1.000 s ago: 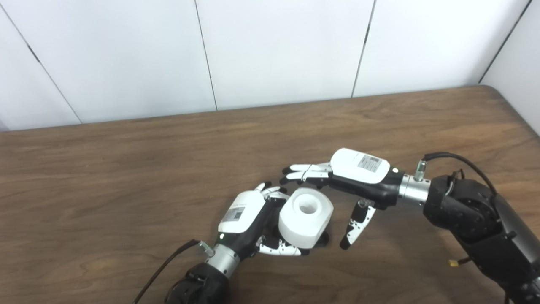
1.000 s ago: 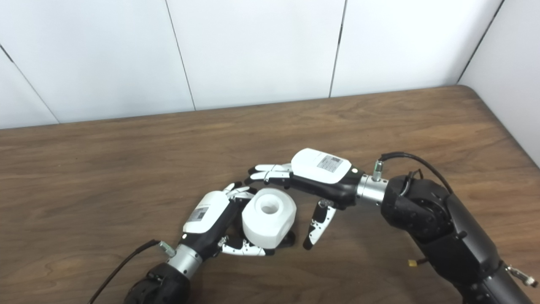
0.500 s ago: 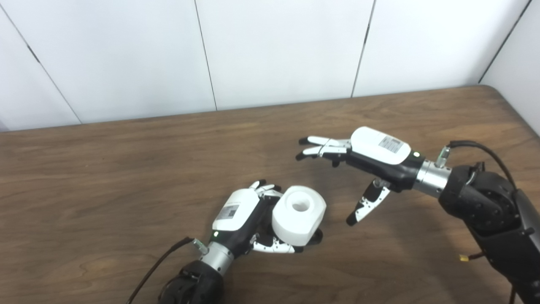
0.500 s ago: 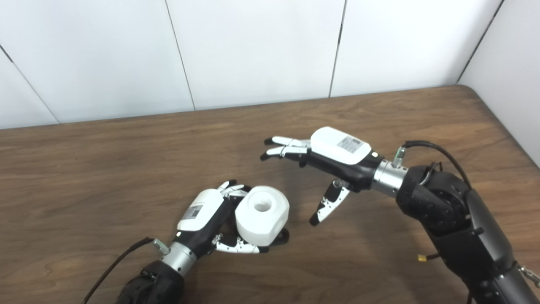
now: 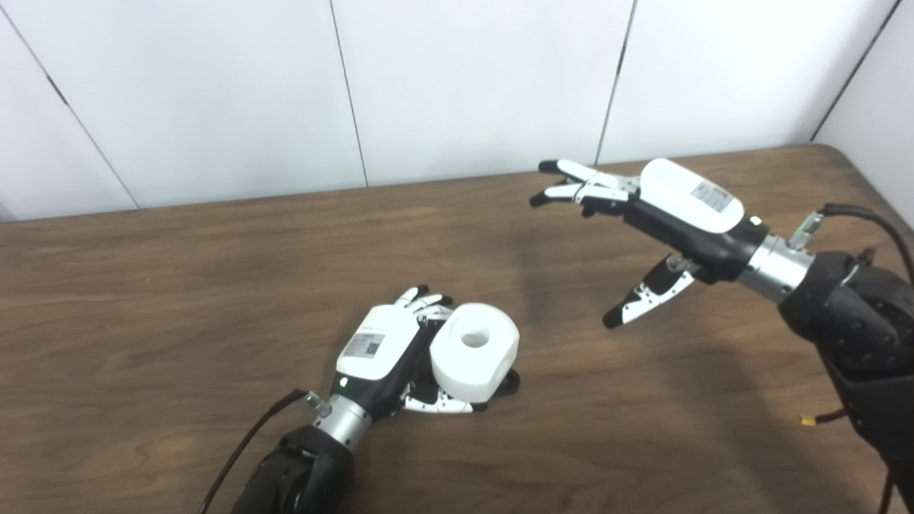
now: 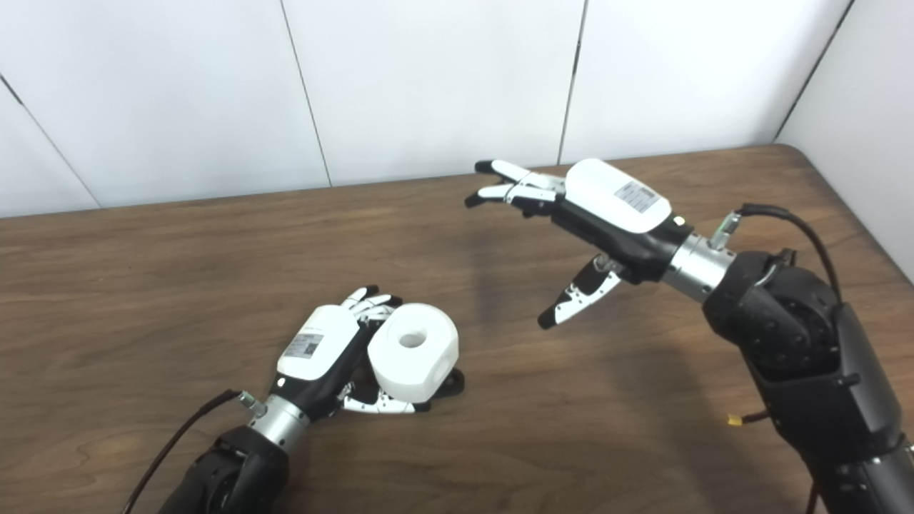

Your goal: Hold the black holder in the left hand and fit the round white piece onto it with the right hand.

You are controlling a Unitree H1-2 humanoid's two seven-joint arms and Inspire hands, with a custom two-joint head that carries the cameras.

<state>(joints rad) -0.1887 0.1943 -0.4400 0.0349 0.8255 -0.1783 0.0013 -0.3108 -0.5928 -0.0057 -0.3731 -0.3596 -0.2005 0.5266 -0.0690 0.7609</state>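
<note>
The round white piece [image 5: 475,351], with a hole in its top, sits on the black holder [image 5: 508,386], of which only a dark edge shows beneath it. My left hand [image 5: 389,357] is wrapped around this assembly, low over the wooden table [image 5: 178,300], fingers behind it and thumb in front. My right hand [image 5: 646,218] hangs raised in the air to the upper right, well apart from the piece, fingers spread and holding nothing.
White wall panels [image 5: 464,86] stand behind the table's far edge. The table's right corner [image 5: 850,153] curves near another wall. A black cable [image 5: 246,442] trails from my left wrist.
My right hand has lifted away from the white piece, moving up and to the right. My left hand, still holding the assembly, has drifted left and slightly back.
</note>
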